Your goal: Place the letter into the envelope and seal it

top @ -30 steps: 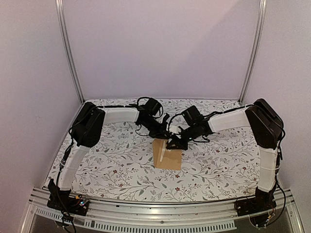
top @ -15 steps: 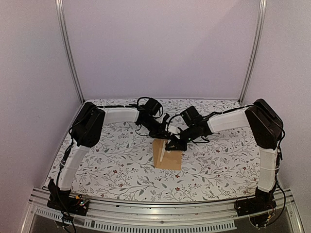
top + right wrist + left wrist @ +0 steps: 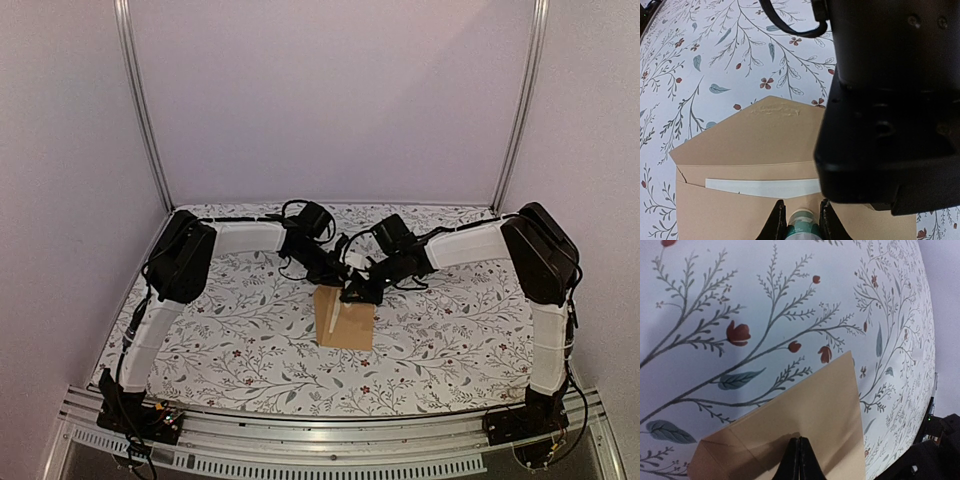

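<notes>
– since both claws crowd one spot, where's the envelope (image 3: 352, 328)?
– mid table (image 3: 220, 330), right under both tips. flap (image 3: 765, 132) open, pointing away from the right wrist cam.
– letter (image 3: 762, 187)?
– in the pocket, only a cream strip shows at the mouth.
– left claw (image 3: 799, 460)?
– fingers pressed fully together, tips against the tan paper. can't tell if any paper is pinched between them.
– right claw (image 3: 800, 212)?
– fingers a narrow gap apart, clamped on a small white-and-teal tube (image 3: 801, 227). tube hangs over the pocket front, just below the strip. touching or not, can't tell.
– anything else?
– black housing (image 3: 890, 100) of the left arm blocks the right side of that view. floral print on the table all around the envelope.
</notes>
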